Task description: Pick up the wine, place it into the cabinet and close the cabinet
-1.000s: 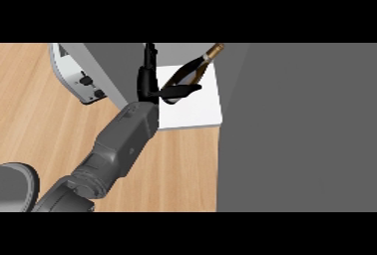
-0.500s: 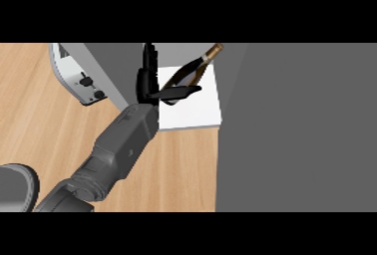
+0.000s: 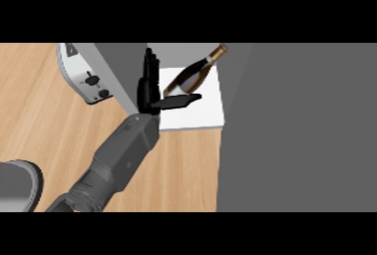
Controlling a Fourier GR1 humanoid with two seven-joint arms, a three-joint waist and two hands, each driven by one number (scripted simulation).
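Wine (image 3: 190,77) now lies released on the cabinet's white shelf (image 3: 199,115); left hand (image 3: 151,84) beside it has opened, fingers straight; door closing remains

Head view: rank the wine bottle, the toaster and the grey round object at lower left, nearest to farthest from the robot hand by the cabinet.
1. Wine bottle: just right of the robot hand, at its thumb, lying on the white shelf.
2. Toaster: to the left on the counter, apart from the hand.
3. Grey round object: far lower left, at the edge of the view.
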